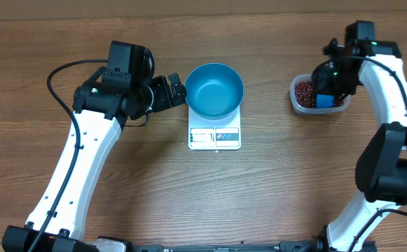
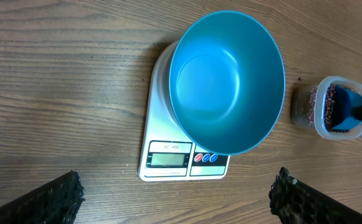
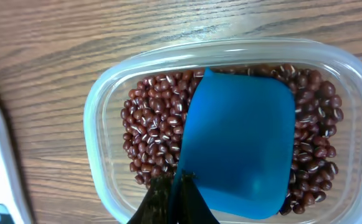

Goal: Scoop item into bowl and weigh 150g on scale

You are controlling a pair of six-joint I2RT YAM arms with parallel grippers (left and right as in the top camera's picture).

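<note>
right hand (image 3: 171,200) pinches the blue scoop (image 3: 240,149) over the beans (image 3: 152,124) in the tub (image 3: 98,106); left hand (image 1: 176,89), spread wide, hovers beside the bowl (image 1: 214,89) on the scale (image 1: 214,137).

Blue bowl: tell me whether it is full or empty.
Empty. The bowl shows only bare blue inside in the overhead and left wrist views; the beans lie in the clear tub.

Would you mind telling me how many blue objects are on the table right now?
2. The blue bowl sits on the white scale mid-table; the blue scoop lies in the clear tub of beans to the right, gripped by the right claw. None seems hidden.
</note>
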